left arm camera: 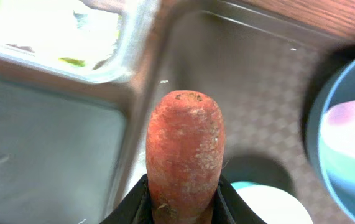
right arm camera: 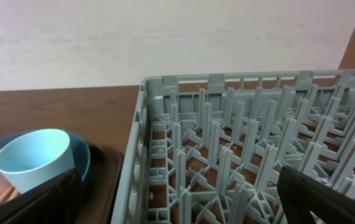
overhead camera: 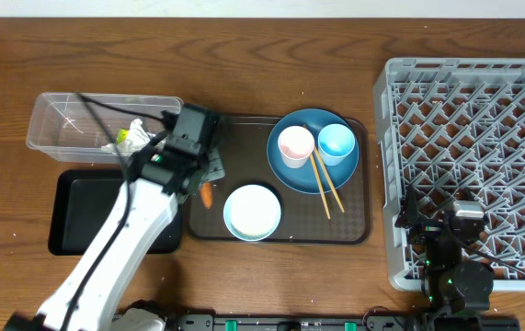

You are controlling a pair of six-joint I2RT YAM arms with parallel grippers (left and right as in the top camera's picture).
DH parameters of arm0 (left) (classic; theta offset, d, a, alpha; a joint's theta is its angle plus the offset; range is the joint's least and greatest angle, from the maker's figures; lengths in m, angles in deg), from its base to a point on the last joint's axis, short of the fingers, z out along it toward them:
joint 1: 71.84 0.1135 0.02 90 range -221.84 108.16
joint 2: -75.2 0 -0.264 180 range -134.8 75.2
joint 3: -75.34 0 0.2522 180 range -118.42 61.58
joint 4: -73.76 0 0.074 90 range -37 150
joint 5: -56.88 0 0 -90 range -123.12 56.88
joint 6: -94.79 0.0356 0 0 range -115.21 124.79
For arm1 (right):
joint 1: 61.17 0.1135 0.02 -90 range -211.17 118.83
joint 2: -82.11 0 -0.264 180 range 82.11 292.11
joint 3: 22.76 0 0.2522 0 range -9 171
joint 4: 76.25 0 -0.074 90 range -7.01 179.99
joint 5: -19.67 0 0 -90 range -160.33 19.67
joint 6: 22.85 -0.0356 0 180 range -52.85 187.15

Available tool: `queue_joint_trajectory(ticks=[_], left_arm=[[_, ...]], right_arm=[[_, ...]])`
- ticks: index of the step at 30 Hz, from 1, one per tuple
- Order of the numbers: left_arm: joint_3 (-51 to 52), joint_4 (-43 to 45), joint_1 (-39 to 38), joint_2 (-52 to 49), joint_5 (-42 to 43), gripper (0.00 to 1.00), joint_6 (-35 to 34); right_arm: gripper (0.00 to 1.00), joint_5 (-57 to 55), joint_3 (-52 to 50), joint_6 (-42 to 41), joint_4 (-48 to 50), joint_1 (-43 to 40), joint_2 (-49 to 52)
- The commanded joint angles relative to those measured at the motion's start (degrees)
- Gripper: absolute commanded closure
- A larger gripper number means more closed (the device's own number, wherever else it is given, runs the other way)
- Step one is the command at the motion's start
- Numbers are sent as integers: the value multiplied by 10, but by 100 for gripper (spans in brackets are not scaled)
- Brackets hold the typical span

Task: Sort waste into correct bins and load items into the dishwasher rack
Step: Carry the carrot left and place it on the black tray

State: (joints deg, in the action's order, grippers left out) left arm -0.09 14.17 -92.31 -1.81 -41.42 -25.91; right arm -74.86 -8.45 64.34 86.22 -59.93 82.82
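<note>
The lower end of the carrot [left arm camera: 185, 155] is hidden between the clenched jaws of the left gripper [left arm camera: 183, 208]; from overhead only its orange tip is seen, just inside the left edge of the brown tray [overhead camera: 359, 230]. The left arm [overhead camera: 124, 230] is stretched diagonally toward that edge. To the right of the tray, the right gripper [right arm camera: 177, 205] is poised over the grey rack [right arm camera: 239, 124] with its jaws spread wide and its fingers cut off by the frame.

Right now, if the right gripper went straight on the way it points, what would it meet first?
Most likely the dishwasher rack. The open right gripper points at the upright pegs just inside its side wall. How far off they stand is hard to judge from the wrist view.
</note>
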Motion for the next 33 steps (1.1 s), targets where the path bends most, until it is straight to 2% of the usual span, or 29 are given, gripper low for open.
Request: queue_joint_trajectory(ticks=[1, 5, 8, 17, 20, 23, 29, 33], left_arm=[[-9, -51, 1, 30, -98, 89, -54], [-9, -151, 10, 38, -184, 89, -172], [2, -195, 29, 37, -207, 89, -253], [73, -197, 106, 36, -209, 88, -456], [99, -197, 131, 36, -210, 85, -516], [122, -192, 157, 36, -214, 85, -550], [158, -131, 193, 36, -215, 85, -554], [165, -126, 204, 36, -216, 85, -554]], right_arm=[[1, 1, -2, -3, 0, -1, -2], [1, 1, -2, -3, 0, -1, -2], [1, 1, -2, -3, 0, -1, -2], [1, 1, -2, -3, 0, -1, -2], [1, 1, -2, -3, 0, -1, -2], [1, 1, -2, -3, 0, -1, -2], [1, 1, -2, -3, 0, -1, -2], [1, 1, -2, -3, 0, -1, -2]])
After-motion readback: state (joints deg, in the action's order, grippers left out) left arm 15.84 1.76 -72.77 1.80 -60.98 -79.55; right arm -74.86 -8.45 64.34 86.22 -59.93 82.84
